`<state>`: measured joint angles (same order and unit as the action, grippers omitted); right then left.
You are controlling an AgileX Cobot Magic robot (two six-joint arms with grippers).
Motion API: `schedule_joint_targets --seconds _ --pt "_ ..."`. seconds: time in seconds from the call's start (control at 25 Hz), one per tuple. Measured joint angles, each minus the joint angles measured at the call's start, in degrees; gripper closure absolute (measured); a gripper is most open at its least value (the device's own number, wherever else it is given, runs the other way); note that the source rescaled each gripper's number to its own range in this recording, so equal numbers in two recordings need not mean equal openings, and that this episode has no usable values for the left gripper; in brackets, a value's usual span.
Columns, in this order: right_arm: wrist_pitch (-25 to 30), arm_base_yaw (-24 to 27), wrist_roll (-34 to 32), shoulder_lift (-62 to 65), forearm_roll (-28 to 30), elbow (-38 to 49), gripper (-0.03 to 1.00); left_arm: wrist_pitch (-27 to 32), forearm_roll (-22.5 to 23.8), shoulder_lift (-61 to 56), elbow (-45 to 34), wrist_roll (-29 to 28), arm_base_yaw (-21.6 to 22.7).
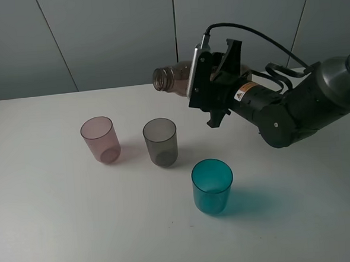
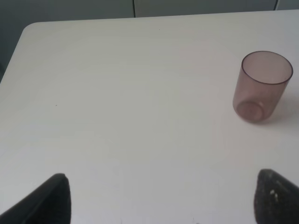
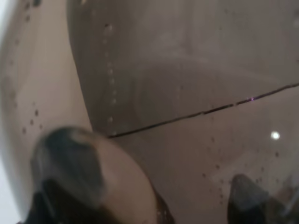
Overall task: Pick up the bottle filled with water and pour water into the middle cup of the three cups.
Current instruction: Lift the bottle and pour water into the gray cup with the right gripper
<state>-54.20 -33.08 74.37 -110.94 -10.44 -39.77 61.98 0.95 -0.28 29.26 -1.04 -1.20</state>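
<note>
My right gripper point(image 1: 211, 84) is shut on the smoky-brown bottle point(image 1: 170, 79) and holds it tipped almost level in the air, open neck pointing left. The bottle's mouth sits above and behind the smoky grey middle cup point(image 1: 161, 142). I see no stream of water. The pink cup point(image 1: 100, 140) stands left of the middle cup and the teal-blue cup point(image 1: 212, 186) stands in front to the right. In the right wrist view the bottle's wall point(image 3: 187, 93) fills the picture. My left gripper point(image 2: 161, 198) is open and empty over the table, with the pink cup point(image 2: 261, 86) ahead of it.
The white table point(image 1: 50, 222) carries only the three cups. Its back edge runs along a grey panelled wall point(image 1: 98, 35). The right arm's body point(image 1: 292, 109) and its black cable point(image 1: 258, 40) hang over the table's right side.
</note>
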Motion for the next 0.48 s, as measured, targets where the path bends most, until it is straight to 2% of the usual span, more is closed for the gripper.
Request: schedule_joint_targets --seconds 0.28,0.48 --pt "0.0 0.0 9.2 0.0 -3.7 0.0 0.97 0.0 0.0 0.0 0.0 -0.1 0.0" --pt "0.0 0.0 13.3 0.0 -4.1 0.0 0.97 0.0 0.0 0.0 0.0 -0.1 0.0"
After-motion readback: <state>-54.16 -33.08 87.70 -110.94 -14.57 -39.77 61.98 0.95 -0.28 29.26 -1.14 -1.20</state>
